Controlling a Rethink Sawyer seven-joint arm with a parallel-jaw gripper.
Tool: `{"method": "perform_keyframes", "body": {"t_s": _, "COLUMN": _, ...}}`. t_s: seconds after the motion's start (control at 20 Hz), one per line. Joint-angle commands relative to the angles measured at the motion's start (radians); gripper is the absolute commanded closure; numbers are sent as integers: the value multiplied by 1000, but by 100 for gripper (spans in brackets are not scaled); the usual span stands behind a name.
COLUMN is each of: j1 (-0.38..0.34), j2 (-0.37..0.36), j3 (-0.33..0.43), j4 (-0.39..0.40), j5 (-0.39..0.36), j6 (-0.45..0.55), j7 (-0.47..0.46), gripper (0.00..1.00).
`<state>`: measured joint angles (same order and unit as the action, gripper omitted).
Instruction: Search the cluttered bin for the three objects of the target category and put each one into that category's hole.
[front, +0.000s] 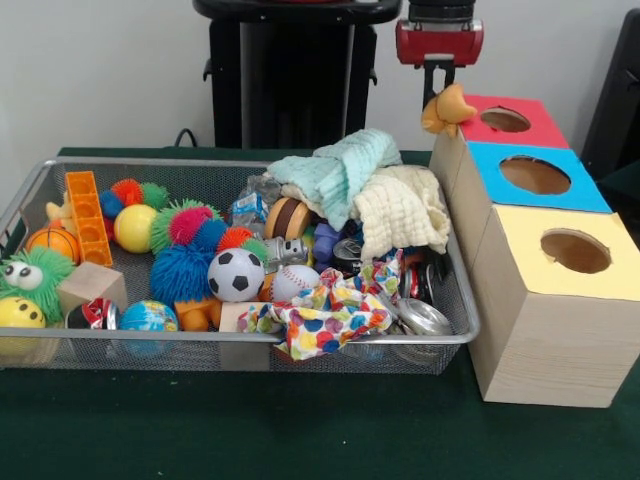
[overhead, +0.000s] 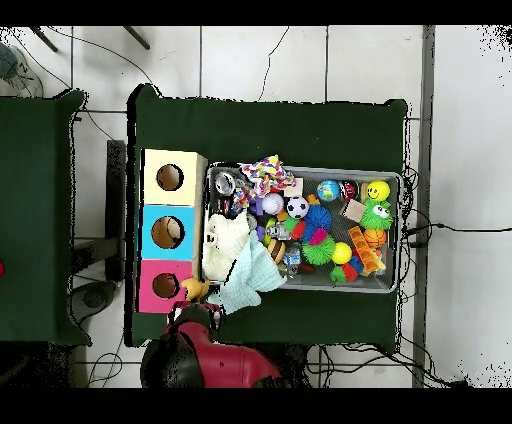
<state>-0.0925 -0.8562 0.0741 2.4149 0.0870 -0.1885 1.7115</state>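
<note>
My gripper (front: 440, 92) hangs at the left edge of the red-topped box (front: 530, 130), shut on a small orange-yellow soft toy (front: 447, 108). The toy dangles just left of the red box's round hole (front: 505, 120). From above, the toy (overhead: 193, 290) sits at the edge of the pink-red box (overhead: 150, 285), with the gripper's red wrist just below it. A blue-topped box (front: 580, 190) and a yellow-topped box (front: 520, 245) stand in line with it, each with a round hole. The wire bin (front: 200, 163) is full of mixed toys.
In the bin lie a mint cloth (front: 345, 170), a cream cloth (front: 400, 205), a dotted cloth (front: 325, 318), a soccer ball (front: 236, 274), a baseball (front: 293, 283), fuzzy balls, an orange block (front: 87, 215) and wooden cubes. The boxes stand against the bin's right side.
</note>
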Motion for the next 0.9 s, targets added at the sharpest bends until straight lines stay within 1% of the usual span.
{"method": "perform_keyframes", "body": {"t_s": 0.05, "j1": 7, "j2": -109, "j3": 94, "j4": 1, "j5": 81, "j6": 141, "j7": 273, "gripper": 100}}
{"method": "perform_keyframes", "body": {"t_s": 0.15, "j1": 6, "j2": -169, "j3": 86, "j4": 3, "j5": 93, "j6": 213, "j7": 254, "gripper": 100}}
{"method": "perform_keyframes", "body": {"t_s": 0.25, "j1": -17, "j2": -212, "j3": 102, "j4": 7, "j5": 96, "j6": 269, "j7": 241, "gripper": 100}}
{"method": "perform_keyframes", "body": {"t_s": 0.35, "j1": -42, "j2": -232, "j3": 122, "j4": 13, "j5": 96, "j6": 291, "j7": 234, "gripper": 100}}
{"method": "perform_keyframes", "body": {"t_s": 0.55, "j1": -71, "j2": -279, "j3": 139, "j4": 27, "j5": 104, "j6": 338, "j7": 213, "gripper": 100}}
{"method": "perform_keyframes", "body": {"t_s": 0.65, "j1": -72, "j2": -290, "j3": 136, "j4": 28, "j5": 108, "j6": 349, "j7": 208, "gripper": 100}}
{"method": "perform_keyframes", "body": {"t_s": 0.75, "j1": -66, "j2": -283, "j3": 131, "j4": 21, "j5": 110, "j6": 350, "j7": 206, "gripper": 100}}
{"method": "perform_keyframes", "body": {"t_s": 0.9, "j1": -33, "j2": -247, "j3": 107, "j4": 10, "j5": 107, "j6": 314, "j7": 216, "gripper": 100}}
